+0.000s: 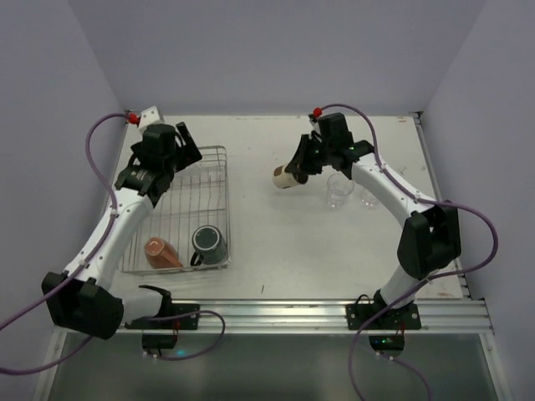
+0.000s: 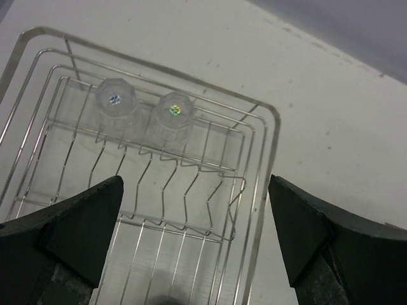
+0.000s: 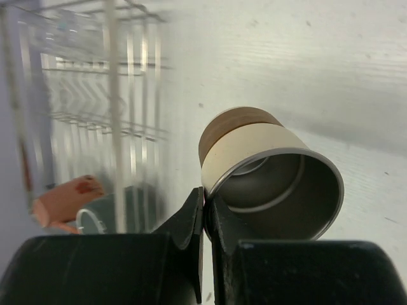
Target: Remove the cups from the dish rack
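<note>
Four cups sit in the dish rack (image 1: 226, 209), which lies along the left edge of the table (image 1: 276, 242).
- Two rack glasses (image 2: 116, 107), clear, stand side by side against the rack's far end wall.
- The orange-red cup (image 1: 161, 252) lies on its side at the rack's near end.
- The dark mug (image 1: 207, 242) is just beside it at the rack's near-right corner, mouth down, handle on the near side.

Left gripper (image 2: 197, 235) hovers over the far half of the rack. Jaws are wide and there is nothing between them. Both rack glasses are beyond the fingertips, not touched.

Right gripper (image 3: 205, 202) has its jaws pinched narrow on the rim of the beige-brown cup (image 3: 267, 168), cup wall between the two fingers. The cup is tipped on its side, open mouth toward the wrist camera, brown base pointing toward the rack. It is outside the rack, mid-table toward the far edge, between the rack and the table glasses. Can't tell if it touches the table.

Two table glasses (image 1: 339, 190), clear and upright, stand near each other but apart, toward the far-right corner. Neither is touching the held cup.
</note>
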